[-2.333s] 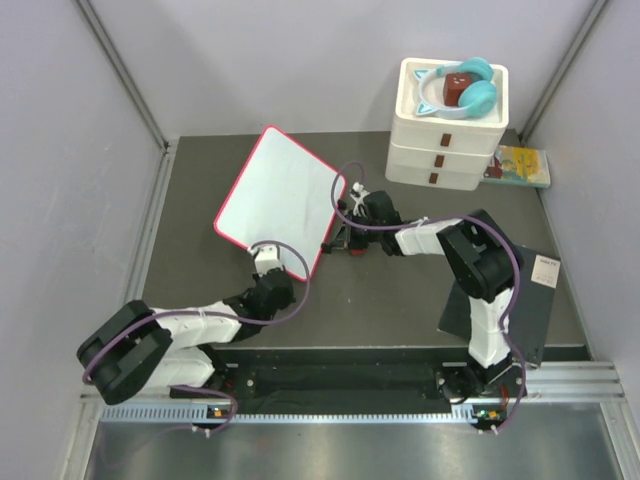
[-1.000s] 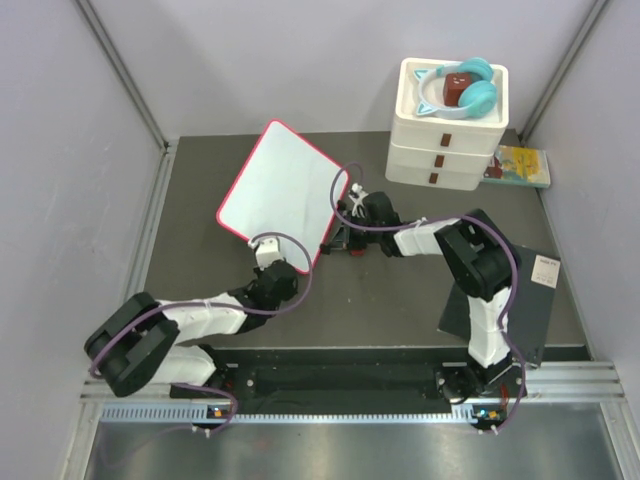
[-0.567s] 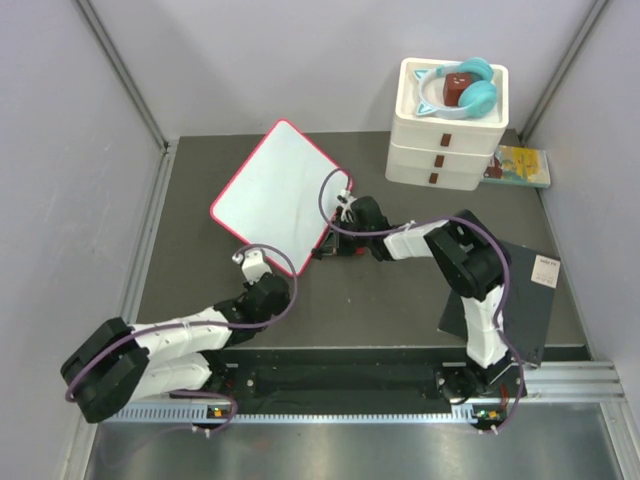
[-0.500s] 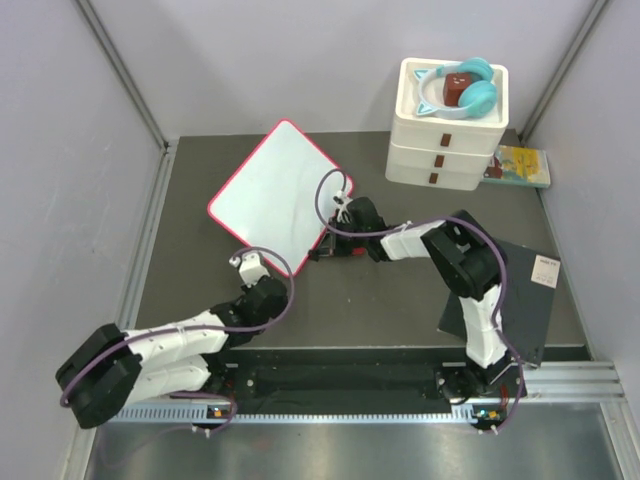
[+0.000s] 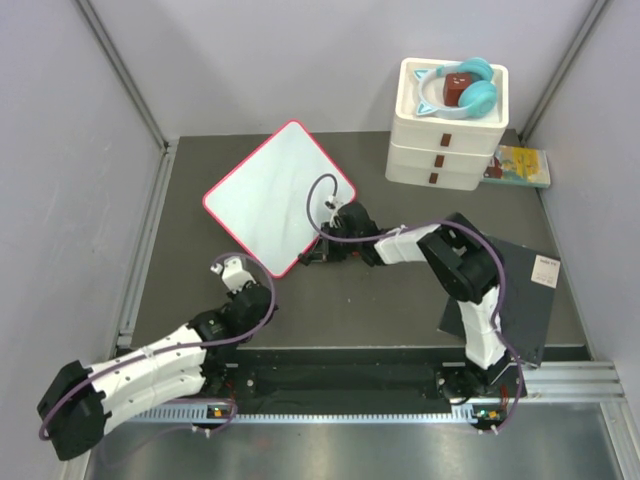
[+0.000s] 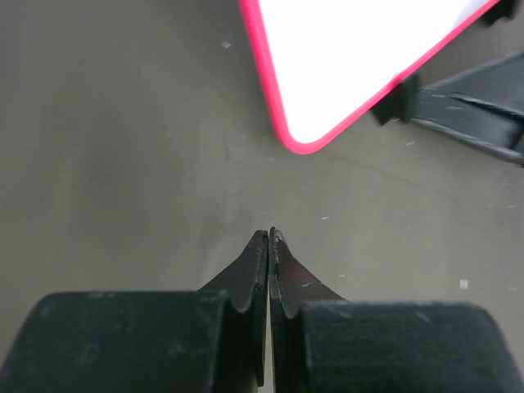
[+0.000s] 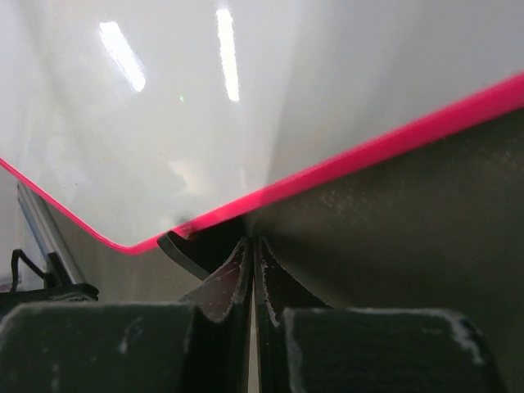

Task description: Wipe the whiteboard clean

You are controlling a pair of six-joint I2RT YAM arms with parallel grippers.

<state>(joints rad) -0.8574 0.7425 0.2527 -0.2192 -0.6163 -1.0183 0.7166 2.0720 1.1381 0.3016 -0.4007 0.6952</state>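
Grey table (image 5: 380, 290) carries the whiteboard (image 5: 275, 195), turned diamond-wise, left of the drawer stack (image 5: 448, 150). Right end effector (image 5: 308, 257), pressed together, noses against its near-right rim. Left end effector (image 5: 224, 266), also pressed together, sits just short of its near corner.

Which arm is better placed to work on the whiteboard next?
Right. The right claw, shut, is against the pink rim of the whiteboard, beside its near corner. The left claw, also shut, lies short of that corner, apart from the board.
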